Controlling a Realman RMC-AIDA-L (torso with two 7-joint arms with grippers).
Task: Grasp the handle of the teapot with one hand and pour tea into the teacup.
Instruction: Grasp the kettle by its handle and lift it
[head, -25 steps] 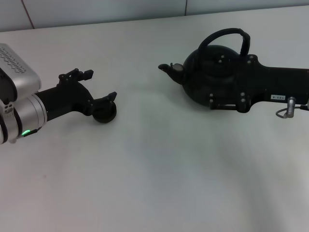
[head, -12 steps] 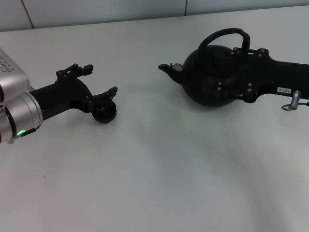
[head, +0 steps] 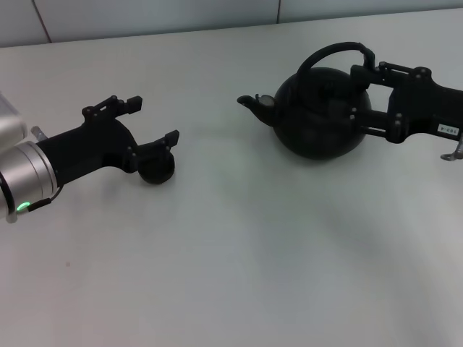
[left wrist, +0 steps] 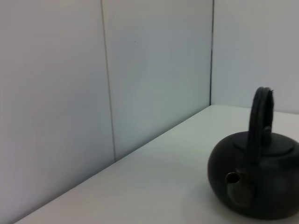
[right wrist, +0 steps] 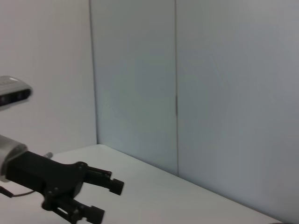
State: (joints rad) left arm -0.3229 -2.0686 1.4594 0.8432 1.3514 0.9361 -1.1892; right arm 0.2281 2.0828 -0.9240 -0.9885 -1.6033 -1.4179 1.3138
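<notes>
The teapot (head: 318, 116) is my landmark; it sits upright on the white table (head: 239, 260), lid on, so I cannot see what is inside it. Its short spout (head: 255, 103) points toward my left side.

Nearest to me and well to the left of the teapot, my left end effector (head: 153, 123) lies low over the table with its fingers spread. The teacup (head: 156, 168) sits just under and beside the lower finger; I cannot tell whether they touch, and its inside is hidden from me. Bare table lies between the teacup and the teapot's spout, with nothing in the way.

On the teapot's right side, my right end effector (head: 365, 97) reaches in from the right, its fingers spread, the upper one just beside the thick end of the handle (head: 336, 54) and the lower one above the teapot's belly. It is not closed on the handle. A small white label (head: 448, 130) sits on that arm, too small to read.

Beyond the teapot, the table ends at a pale panelled wall (left wrist: 154, 70). From my right wrist view the left end effector (right wrist: 100, 196) shows far off, fingers apart.
</notes>
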